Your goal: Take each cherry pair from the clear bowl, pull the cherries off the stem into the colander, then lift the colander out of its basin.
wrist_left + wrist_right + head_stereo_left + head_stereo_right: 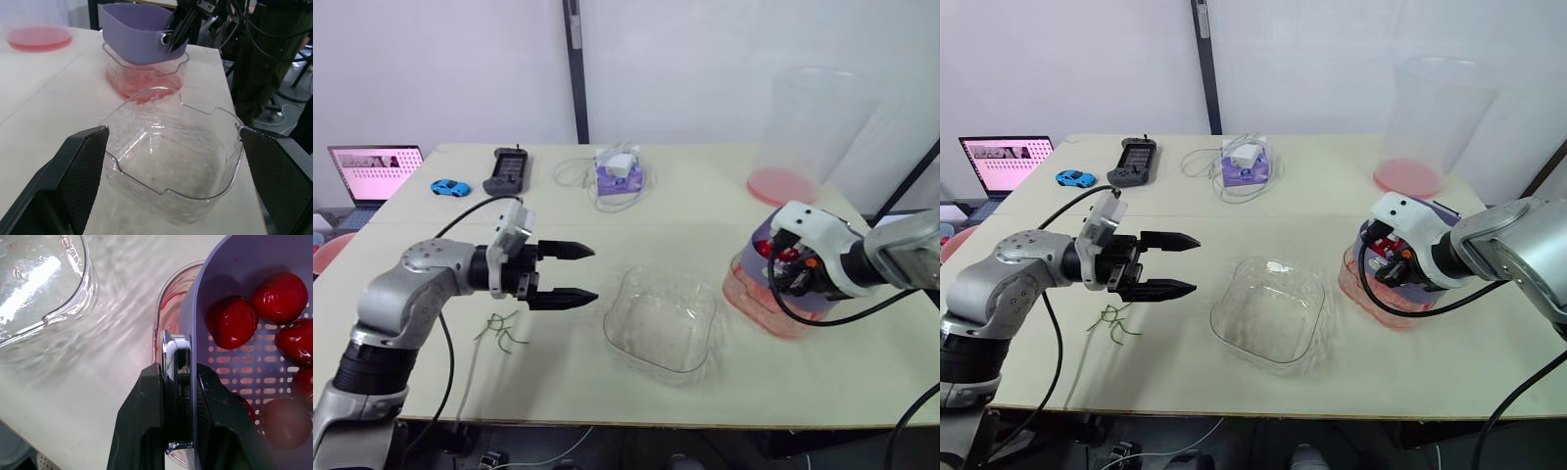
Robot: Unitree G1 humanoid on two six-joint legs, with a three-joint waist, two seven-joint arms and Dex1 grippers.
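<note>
The clear bowl (pixel 661 318) stands in the middle of the table with no cherries in it. My left gripper (pixel 594 273) hovers open just left of it, jaws wide apart around nothing; in its wrist view the fingers (pixel 80 169) frame the bowl (pixel 171 161). At the right, the purple colander (pixel 139 34) is held up above the pink-tinted clear basin (pixel 142 81), its body rising above the basin's rim. Several red cherries (pixel 232 320) lie inside the colander. My right gripper (pixel 177 374) is shut on the colander's near rim at a metal clip. Green stems (pixel 499 328) lie on the table below the left gripper.
A tall clear cylinder (pixel 803 127) with a pink base stands behind the basin. Along the back are a purple box with white cables (pixel 619 174), a black handheld device (pixel 507 171) and a blue toy car (pixel 450 186). A laptop (pixel 374 171) sits off the table's far left.
</note>
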